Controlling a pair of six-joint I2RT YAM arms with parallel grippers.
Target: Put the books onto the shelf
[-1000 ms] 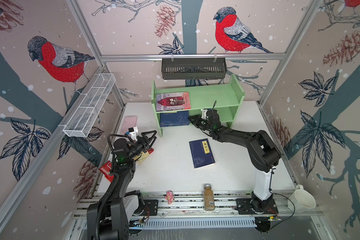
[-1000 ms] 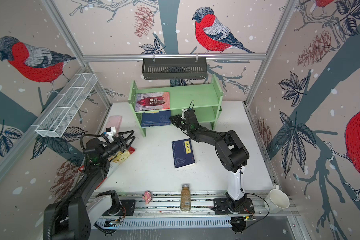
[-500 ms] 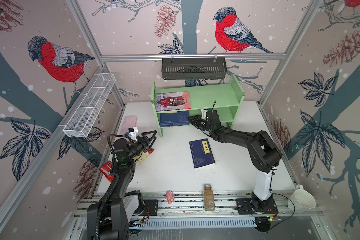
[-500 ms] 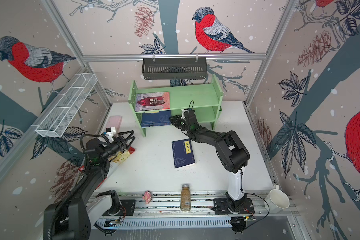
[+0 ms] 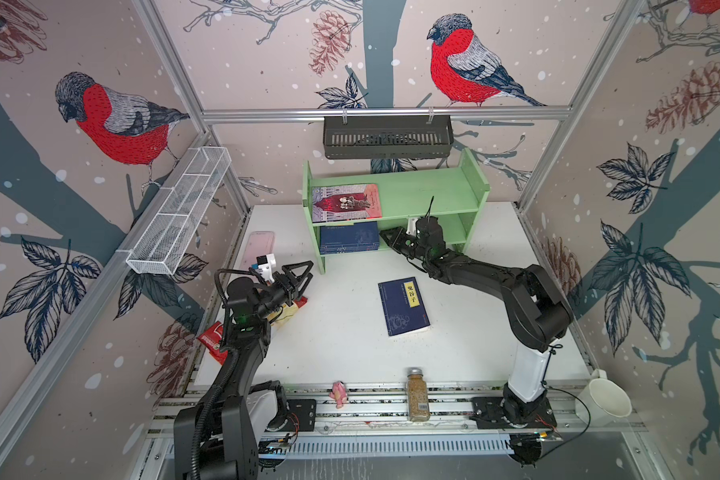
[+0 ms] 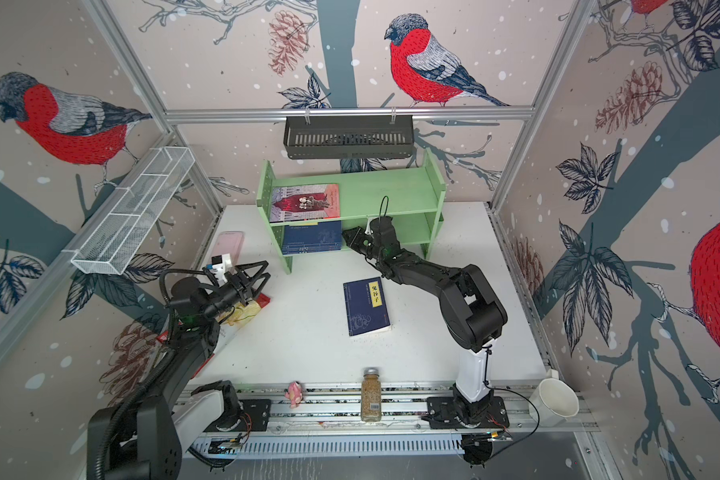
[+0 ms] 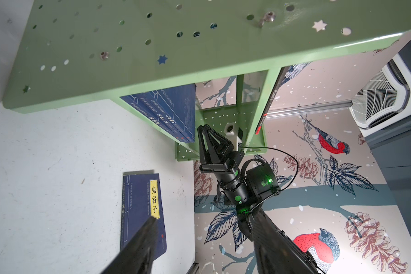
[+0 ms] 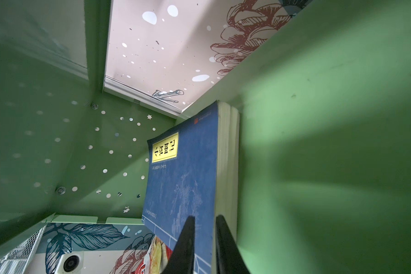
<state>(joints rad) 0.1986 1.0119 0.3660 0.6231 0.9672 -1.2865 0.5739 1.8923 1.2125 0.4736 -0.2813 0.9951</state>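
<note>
The green shelf (image 5: 429, 191) stands at the back of the table. A pink-red book (image 5: 347, 203) lies flat on its top tier. A stack of navy books (image 5: 349, 237) lies on the lower tier. My right gripper (image 5: 385, 237) reaches the stack's right end. In the right wrist view the right gripper (image 8: 205, 217) is almost shut, with the edge of the top navy book (image 8: 183, 178) between its fingers. Another navy book (image 5: 404, 307) lies flat mid-table. My left gripper (image 5: 298, 276) hovers open and holds nothing at the left, above a snack packet.
A black slotted basket (image 5: 387, 137) hangs above the shelf and a white wire basket (image 5: 179, 212) on the left wall. A pink slab (image 5: 260, 245) and a snack packet (image 5: 213, 336) lie at the left. A spice jar (image 5: 417, 395), pink figure (image 5: 339, 392) and cup (image 5: 603, 401) line the front.
</note>
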